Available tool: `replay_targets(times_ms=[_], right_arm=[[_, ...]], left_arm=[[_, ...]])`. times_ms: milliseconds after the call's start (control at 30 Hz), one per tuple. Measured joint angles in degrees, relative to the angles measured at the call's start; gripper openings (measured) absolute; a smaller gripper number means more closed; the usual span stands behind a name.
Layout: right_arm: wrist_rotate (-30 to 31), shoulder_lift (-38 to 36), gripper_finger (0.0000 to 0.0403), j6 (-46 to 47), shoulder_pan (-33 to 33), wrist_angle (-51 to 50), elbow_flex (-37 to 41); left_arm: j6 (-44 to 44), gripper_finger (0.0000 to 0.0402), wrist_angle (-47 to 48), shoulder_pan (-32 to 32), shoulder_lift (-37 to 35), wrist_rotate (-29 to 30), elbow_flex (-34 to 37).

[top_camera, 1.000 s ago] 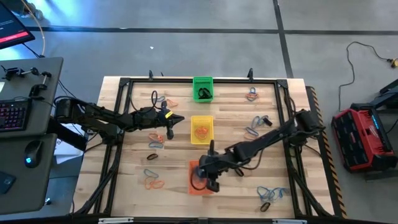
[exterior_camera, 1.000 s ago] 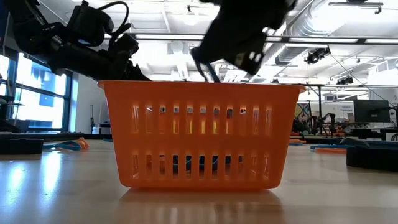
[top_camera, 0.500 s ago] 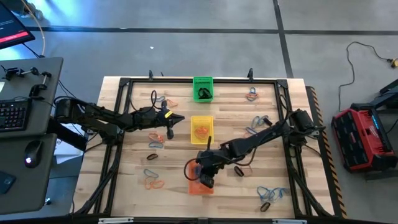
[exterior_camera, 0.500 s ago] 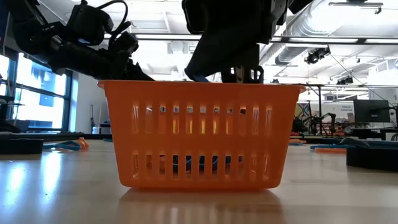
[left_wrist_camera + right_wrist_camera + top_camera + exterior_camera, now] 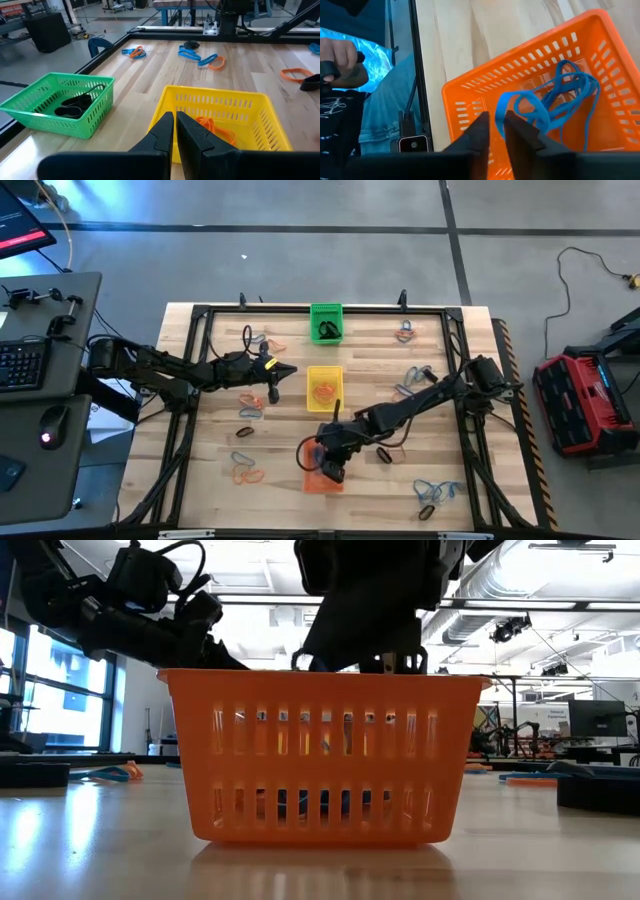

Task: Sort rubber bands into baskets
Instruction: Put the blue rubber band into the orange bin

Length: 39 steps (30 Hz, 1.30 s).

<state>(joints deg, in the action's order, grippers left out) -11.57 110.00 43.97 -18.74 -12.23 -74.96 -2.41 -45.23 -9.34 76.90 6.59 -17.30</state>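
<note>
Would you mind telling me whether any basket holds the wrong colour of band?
Nothing stands out: the green basket holds black bands, the yellow basket orange bands, and the orange basket blue bands.

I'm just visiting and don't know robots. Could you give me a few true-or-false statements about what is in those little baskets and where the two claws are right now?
1. The orange basket holds blue rubber bands. True.
2. The green basket is empty. False: black bands lie in it.
3. The right claw is above the orange basket. True.
4. The yellow basket holds blue bands. False: the bands in it are orange.
5. The left claw is gripping a rubber band. False: its fingers are together with nothing between them, near the yellow basket.
</note>
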Motion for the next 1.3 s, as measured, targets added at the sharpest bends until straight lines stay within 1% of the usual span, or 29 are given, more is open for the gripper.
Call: replay_targets(times_ms=[167, 267, 367, 533, 667, 900, 967, 1033, 1167, 1200, 1300], right_arm=[[0.01, 0.00, 0.0108, -1.37, -0.04, 0.00, 0.02], [-0.54, 0.00, 0.0123, -2.47, -0.04, 0.00, 0.02], [-0.72, -0.03, 0.0124, -3.35, -0.31, -0.02, 0.02], [-0.72, -1.20, 0.0112, -3.51, -1.18, -0.44, 0.02], [-0.66, -2.46, 0.0111, -3.50, -2.24, -0.42, 0.02], [0.95, -2.95, 0.0109, -4.85, -3.13, -1.54, 0.02], [2.61, -2.95, 0.0102, -6.06, -2.91, -2.90, 0.02], [2.79, -2.95, 0.0083, -7.25, -2.38, -3.24, 0.04], [0.57, -2.38, 0.0016, -8.92, -1.05, -2.48, 0.04], [0.02, -1.89, 0.0009, -9.38, -0.78, -2.41, 0.04], [-2.94, -0.28, 0.0012, -9.49, 0.17, -1.42, 0.04]], left_arm=[[0.30, 0.0011, 0.00, 0.00, 0.00, 0.00, 0.00], [0.38, 0.0011, 0.00, 0.00, 0.00, 0.00, 0.00], [0.72, 0.0011, 0.00, 0.00, 0.00, 0.00, 0.00], [0.87, 0.0011, 0.09, 0.00, 0.00, 0.00, 0.00], [0.85, 0.0011, 0.15, 0.00, 0.00, 0.00, 0.00], [0.91, 0.0011, 0.29, 0.00, 0.00, 0.00, 0.00], [1.29, 0.0011, 0.37, 0.00, 0.00, 0.00, 0.00], [1.39, 0.0011, 0.37, 0.00, 0.00, 0.00, 0.00], [1.77, 0.0011, 0.39, 0.01, 0.00, 0.00, 0.00], [1.77, 0.0011, 0.40, 0.02, 0.00, 0.00, 0.00], [1.77, 0.0011, 0.55, 0.02, 0.00, 0.00, 0.00]])
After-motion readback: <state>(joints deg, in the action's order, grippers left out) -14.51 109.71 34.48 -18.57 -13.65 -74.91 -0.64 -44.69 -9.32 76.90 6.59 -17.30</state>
